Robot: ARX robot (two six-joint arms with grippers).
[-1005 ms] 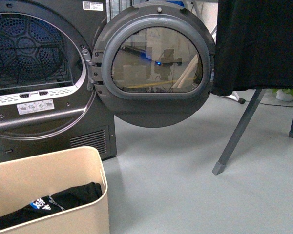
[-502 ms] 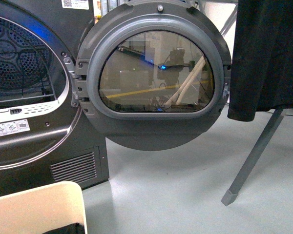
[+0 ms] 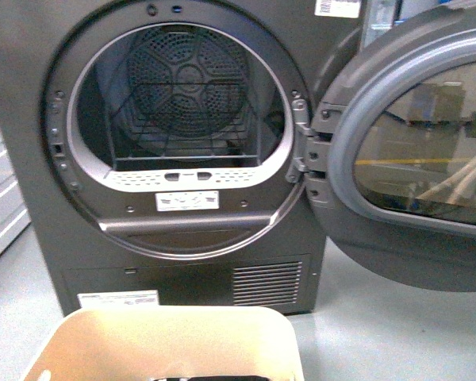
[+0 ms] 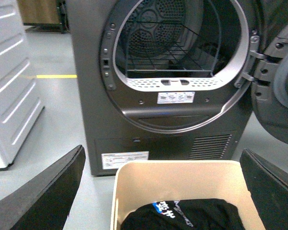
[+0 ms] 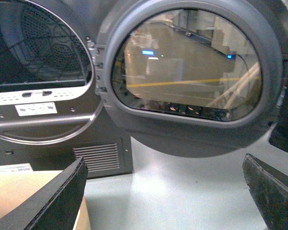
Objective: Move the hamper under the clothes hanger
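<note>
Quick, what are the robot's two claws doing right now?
Left gripper: open, holding nothing.
Right gripper: open, holding nothing.

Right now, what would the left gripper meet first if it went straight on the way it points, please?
Probably the hamper, low between its open fingers; behind that, the dryer. Depth unclear.

Cream plastic rectangular hamper (image 3: pixel 166 337) sitting low, right in front of me!

I see it upright on the pale grey floor (image 3: pixel 397 333), rounded corners, open top up, its far wall close before the base of the dark grey dryer (image 3: pixel 32 119). In my left wrist view, a crumpled black garment (image 4: pixel 192 218) with blue-and-white print lies inside.
</note>
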